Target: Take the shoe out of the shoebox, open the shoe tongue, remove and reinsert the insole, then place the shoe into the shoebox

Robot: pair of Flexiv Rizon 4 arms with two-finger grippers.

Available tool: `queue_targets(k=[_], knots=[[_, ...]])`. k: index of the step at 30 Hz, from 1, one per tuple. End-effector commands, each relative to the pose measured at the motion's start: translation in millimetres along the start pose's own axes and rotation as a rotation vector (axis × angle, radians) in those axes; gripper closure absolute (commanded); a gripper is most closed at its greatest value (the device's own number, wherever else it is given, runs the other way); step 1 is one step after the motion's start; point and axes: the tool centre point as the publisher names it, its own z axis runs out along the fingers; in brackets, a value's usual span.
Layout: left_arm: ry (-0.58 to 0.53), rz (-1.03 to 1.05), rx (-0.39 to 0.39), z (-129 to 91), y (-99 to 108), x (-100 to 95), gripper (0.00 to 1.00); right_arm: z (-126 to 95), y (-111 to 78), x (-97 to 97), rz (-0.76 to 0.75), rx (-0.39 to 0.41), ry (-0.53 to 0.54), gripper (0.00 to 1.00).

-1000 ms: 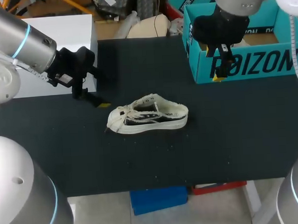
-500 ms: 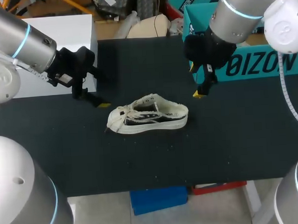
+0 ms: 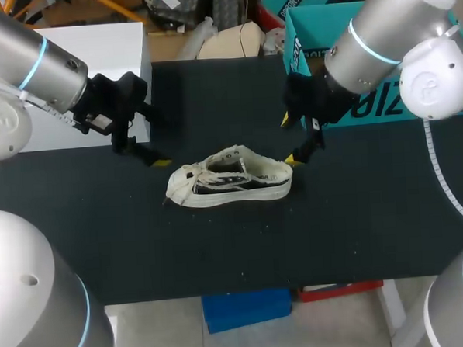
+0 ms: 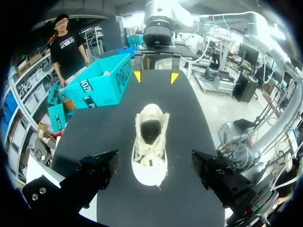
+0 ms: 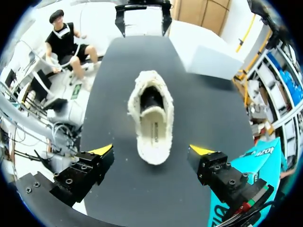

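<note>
Both pairs of fingers stand apart; the sneaker [image 3: 230, 178] lies lengthwise along the worktop [image 3: 220, 252], toe toward my left gripper [image 3: 141, 153], heel close ahead of my right gripper [image 3: 289, 139].

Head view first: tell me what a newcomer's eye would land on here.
A white shoe sits alone in the middle of the black table, out of the teal shoebox at the far right corner. The right end effector hangs open right by its heel, yellow tips spread wide. The left end effector, also open, sits a little apart from its toe end.
</note>
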Motion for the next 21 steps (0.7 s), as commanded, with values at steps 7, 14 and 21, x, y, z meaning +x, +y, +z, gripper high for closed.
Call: queue_targets(k=[7, 14, 21], knots=[[-0.004, 0.002, 0.002, 1.3, 0.7, 0.6, 0.0, 28.1, -14.1, -7.2, 0.009, -0.119, 0.003, 0.0], [-0.004, 0.002, 0.002, 1.3, 0.7, 0.6, 0.0, 42.1, -24.4, -11.4, 0.021, -0.162, -0.031, 0.0], [-0.004, 0.002, 0.002, 1.3, 0.7, 0.6, 0.0, 57.1, -32.6, -13.2, 0.045, -0.216, -0.04, 0.0]])
